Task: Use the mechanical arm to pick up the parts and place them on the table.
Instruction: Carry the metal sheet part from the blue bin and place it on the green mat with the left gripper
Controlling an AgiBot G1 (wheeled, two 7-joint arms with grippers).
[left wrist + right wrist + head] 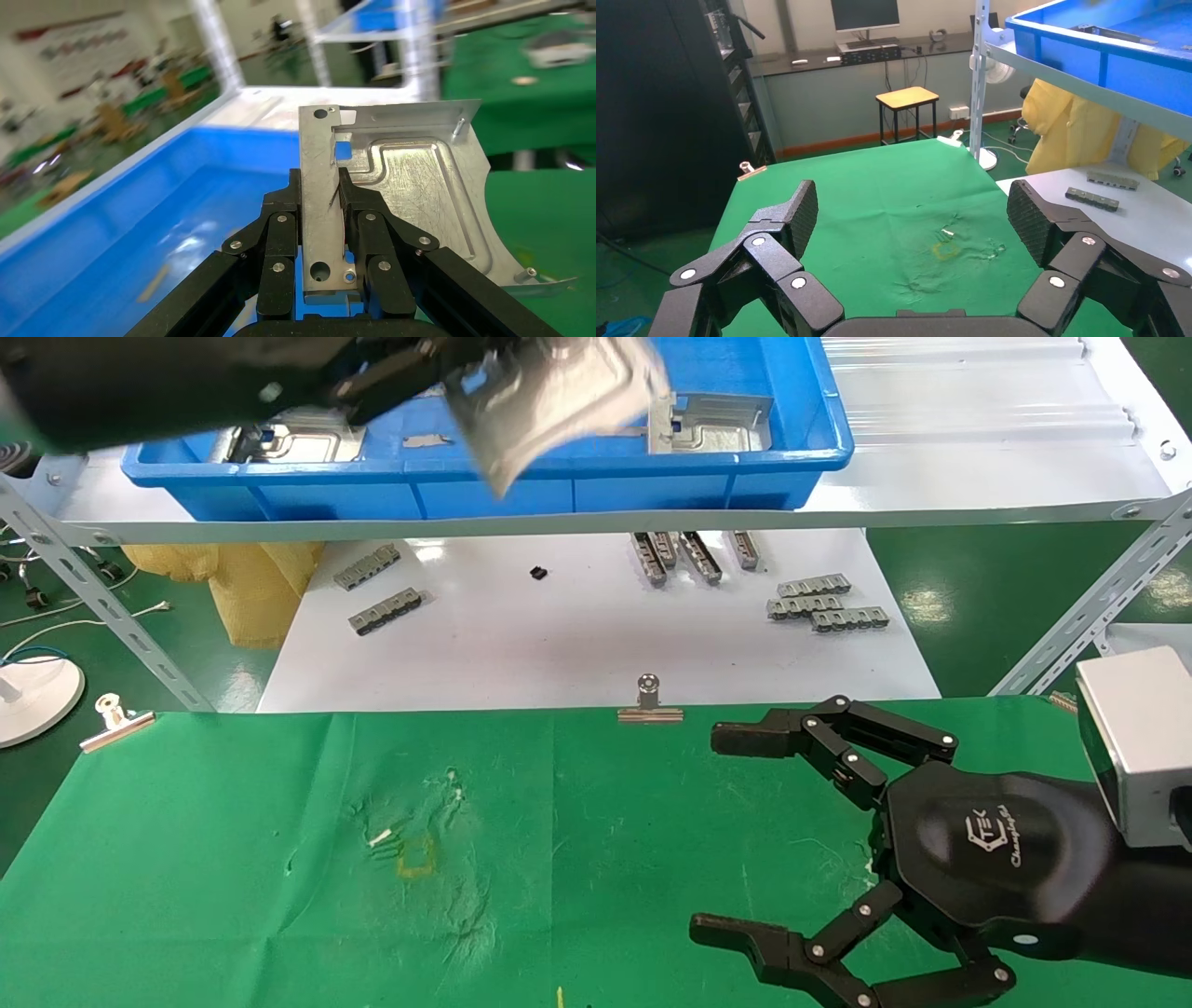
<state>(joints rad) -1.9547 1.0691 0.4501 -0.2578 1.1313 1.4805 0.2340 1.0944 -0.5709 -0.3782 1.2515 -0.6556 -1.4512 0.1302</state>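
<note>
**Ana:** Green cloth covered the table (233,859), wrinkled and scuffed around a small yellow square mark (416,857). Could any writing be read?

**Ben:** Only on the right gripper (736,859): a white "TEK" logo (989,829) on its black palm, with a smaller slanted word beside it that I could not make out.

**Ana:** How did that arm sit?

**Ben:** Over the table's right side, pointing left, fingers (786,217) spread wide with nothing between them.

**Ana:** And the left one?

**Ben:** The left gripper (320,210) was raised at the blue tray (484,491) on the shelf. Its black fingers (281,232) were clamped on the flange edge of one shiny silver part (415,189), which hung tilted in the air above the tray's front wall, clear of the cloth.

**Ana:** Any other plates?

**Ben:** Two more lay inside the tray, one at the left (293,438) and one at the right (712,426). Small grey toothed strips (824,603) sat on the white tabletop (559,645) below.
</note>
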